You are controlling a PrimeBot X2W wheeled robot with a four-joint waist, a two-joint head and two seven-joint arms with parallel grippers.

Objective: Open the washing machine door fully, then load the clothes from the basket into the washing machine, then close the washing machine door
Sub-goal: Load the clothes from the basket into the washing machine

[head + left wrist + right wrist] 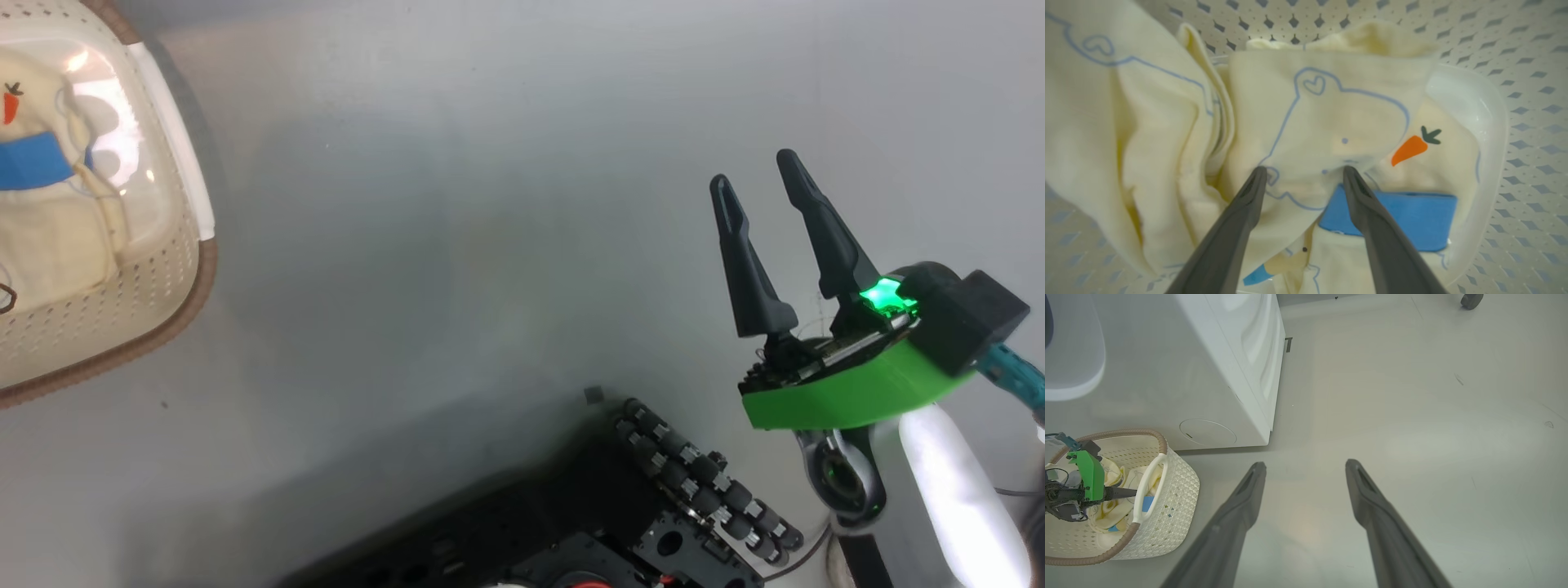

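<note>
- Cream-yellow and soft, the clothes [1306,122] lie creased and heaped in the basket [1175,498]. They are printed with thin blue outlines, a solid blue band [1404,216] and a small orange carrot [1410,148].
- The basket is cream plastic with perforated walls, a brown woven-look rim and a white looped handle [1147,486]. It stands on the floor near the washing machine [1237,367].
- The washing machine is a smooth white box with a round flap outlined low on one face.
- The left gripper [1303,173] reaches down into the basket. Its dark tapered fingers are spread wide, with the tips at a fold of cloth and nothing pinched between them.
- The right gripper [753,170] hangs over the bare, glossy grey floor [490,204], well apart from the basket. Its fingers are spread wide and hold nothing.
- A black base [702,482] with a row of small rollers sits just below the right gripper in the head view.
</note>
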